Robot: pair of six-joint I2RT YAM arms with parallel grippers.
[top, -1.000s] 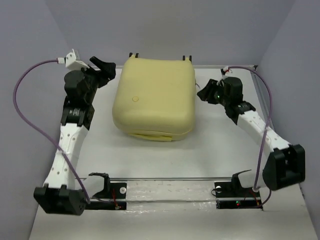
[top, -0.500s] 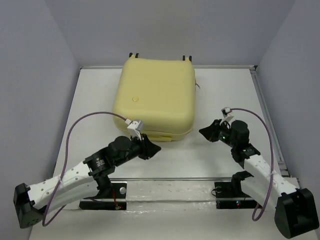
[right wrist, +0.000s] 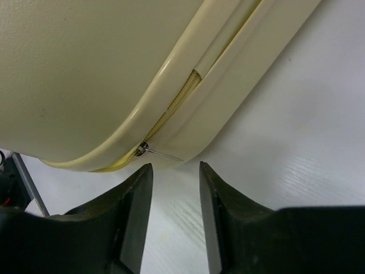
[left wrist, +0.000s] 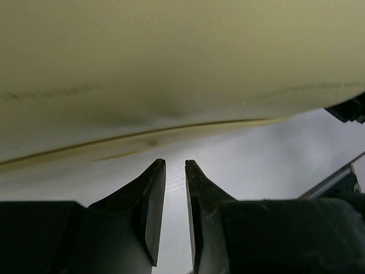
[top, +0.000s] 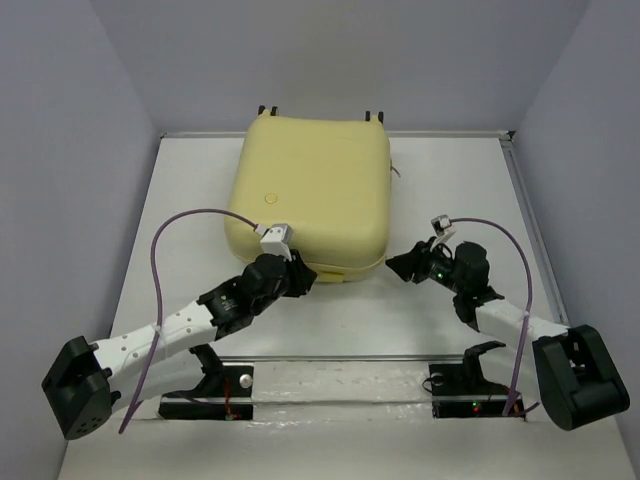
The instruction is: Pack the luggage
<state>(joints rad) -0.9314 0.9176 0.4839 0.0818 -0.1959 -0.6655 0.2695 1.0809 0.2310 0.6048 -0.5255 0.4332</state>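
— Luggage [top: 310, 195] first: where does it lie?

— Flat on the white surface [top: 190, 200], at the middle of the far edge, with its lid down and shut. The shell is pale yellow with rounded corners, and small black wheels [top: 265, 108] poke out on its far side.

— What of the seam?

— The right wrist view shows it curving round the near right corner of the luggage. A thin metal zipper pull [right wrist: 155, 151] sticks out of the seam there.

— Where is the left pincer?

— The left pincer [top: 303, 280] sits at the near side of the luggage, at about the middle of that side, and points at the shell. In its own camera the fingers [left wrist: 151, 194] stand almost together, with only a narrow slit between them and nothing in it. It grasps nothing. Whether the tips touch the shell cannot be told.

— And the right pincer?

— The right pincer [top: 396, 266] is low over the surface, just beside the near right corner. Its fingers [right wrist: 137, 205] are parted more widely, with bare surface showing between them. It is released and aimed at the zipper pull, short of it.
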